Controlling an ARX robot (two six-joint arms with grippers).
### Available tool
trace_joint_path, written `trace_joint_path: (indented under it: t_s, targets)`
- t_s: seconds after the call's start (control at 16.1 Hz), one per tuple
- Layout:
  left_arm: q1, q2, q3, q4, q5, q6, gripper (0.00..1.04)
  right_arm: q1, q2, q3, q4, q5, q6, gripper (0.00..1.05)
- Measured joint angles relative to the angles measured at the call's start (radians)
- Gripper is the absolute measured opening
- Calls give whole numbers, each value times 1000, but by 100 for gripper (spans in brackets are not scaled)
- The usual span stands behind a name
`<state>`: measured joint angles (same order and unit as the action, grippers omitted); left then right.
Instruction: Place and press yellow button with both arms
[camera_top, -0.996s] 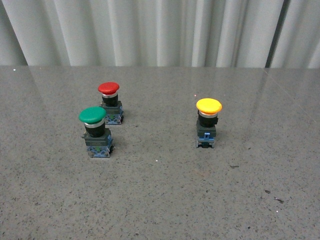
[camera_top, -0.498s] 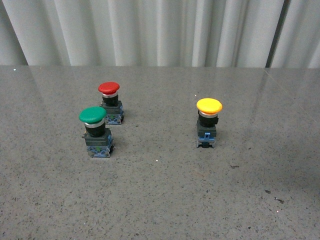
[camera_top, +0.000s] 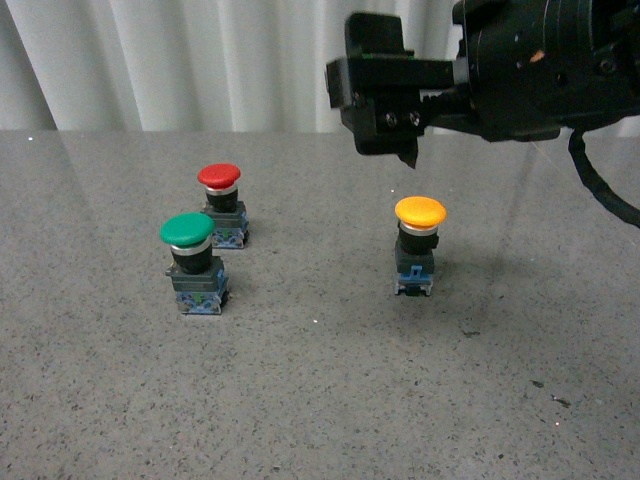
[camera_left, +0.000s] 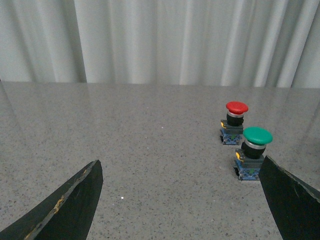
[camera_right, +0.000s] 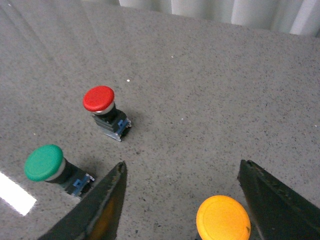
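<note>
Yellow button stands upright on the table, at 3 o'clock of the green button. Right gripper hovers at its 12 o'clock, clear above, fingers wide, cap between them. Left gripper is also wide but doesn't see it, so the right arm looks nearer.

Right claw hangs above upright yellow button

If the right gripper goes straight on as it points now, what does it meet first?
Probably the yellow button, framed by the open fingers of the right gripper; depth unclear, perhaps the table beyond.
</note>
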<state>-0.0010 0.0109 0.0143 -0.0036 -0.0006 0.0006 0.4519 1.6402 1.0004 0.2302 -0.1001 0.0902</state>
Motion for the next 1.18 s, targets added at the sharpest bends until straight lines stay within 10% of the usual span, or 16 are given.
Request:
trace_joint_path:
  t_s: [0.5,1.18]
  targets:
    - [0,0,0,0,0,0,98,7,61,10,-13,54,-90,2]
    - [0,0,0,0,0,0,98,-33,67,-16,-39,47,-126,2]
